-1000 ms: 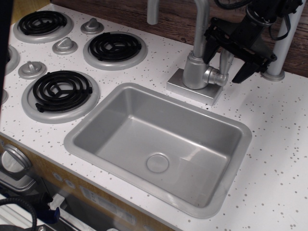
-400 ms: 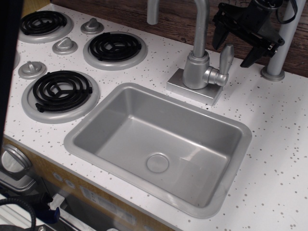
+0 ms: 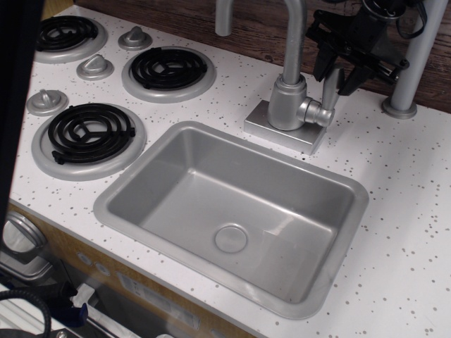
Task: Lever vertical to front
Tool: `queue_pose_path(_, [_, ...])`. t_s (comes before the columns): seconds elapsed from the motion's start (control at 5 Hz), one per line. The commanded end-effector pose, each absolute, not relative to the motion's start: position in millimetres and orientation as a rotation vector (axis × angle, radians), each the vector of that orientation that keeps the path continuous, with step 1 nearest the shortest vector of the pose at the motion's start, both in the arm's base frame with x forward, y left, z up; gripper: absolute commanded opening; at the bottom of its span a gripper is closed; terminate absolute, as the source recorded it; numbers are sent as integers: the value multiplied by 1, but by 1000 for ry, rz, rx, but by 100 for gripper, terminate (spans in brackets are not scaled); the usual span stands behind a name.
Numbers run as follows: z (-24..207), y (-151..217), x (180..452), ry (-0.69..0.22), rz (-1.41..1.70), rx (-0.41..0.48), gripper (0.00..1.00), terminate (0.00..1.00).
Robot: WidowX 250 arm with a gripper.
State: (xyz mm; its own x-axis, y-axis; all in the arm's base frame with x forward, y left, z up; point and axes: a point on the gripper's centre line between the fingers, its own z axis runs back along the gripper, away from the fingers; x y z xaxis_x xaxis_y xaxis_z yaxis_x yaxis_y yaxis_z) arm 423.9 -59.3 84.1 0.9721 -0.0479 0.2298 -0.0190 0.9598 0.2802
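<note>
Here the lever [image 3: 329, 88] stands upright on its short stub at the right side of the faucet base [image 3: 287, 125], behind the sink [image 3: 232, 211], and the black gripper [image 3: 343, 70] has its fingers spread at its upper part, not closed on it. It looks stiff, smooth and a little slippery, so the flat top of the paddle seems the best place to hold. The spout [image 3: 292, 39] is close on the left, the grey post [image 3: 416, 63] on the right, and the front over the bench [image 3: 409, 183] is free.

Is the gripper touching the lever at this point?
Cannot tell. In the only view, the gripper fingers straddle the top of the upright lever and overlap it, but no clear contact or gap shows.
</note>
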Motion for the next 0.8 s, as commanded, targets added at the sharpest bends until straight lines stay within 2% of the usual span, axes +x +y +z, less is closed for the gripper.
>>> queue_pose_path(0.0, [102,-61,418,-259,13,262,0,0])
queue_pose_path(0.4, [98,-62,397,-120,61,209,0,0])
queue_pose_path(0.6, [79,-60,393,-112,57,145,0,0])
